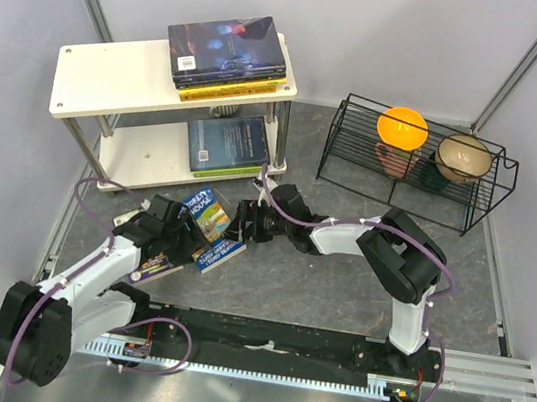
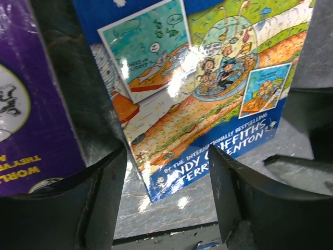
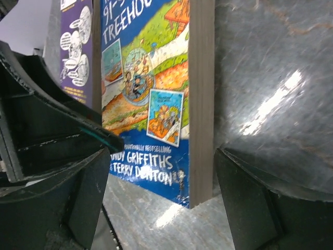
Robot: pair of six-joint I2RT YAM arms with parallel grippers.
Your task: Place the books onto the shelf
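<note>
A blue cartoon book point(image 1: 208, 214) sits on the dark table between my two grippers. My left gripper point(image 1: 180, 231) is open at its near corner, and that corner of the book point(image 2: 208, 78) lies in the gap without touching either finger. My right gripper point(image 1: 245, 220) is open too, with the book's page edge point(image 3: 202, 104) between its jaws, apart from both. A purple book point(image 2: 31, 104) lies to the left. The shelf point(image 1: 105, 76) at the back left holds a stack of books point(image 1: 230, 54) on top and two books point(image 1: 228, 145) below.
A black wire rack point(image 1: 410, 167) stands at the back right, holding an orange bowl point(image 1: 402, 127), a beige bowl point(image 1: 462, 157) and a mug. Pale walls close in the left, back and right. The left gripper's finger point(image 3: 52, 130) shows in the right wrist view.
</note>
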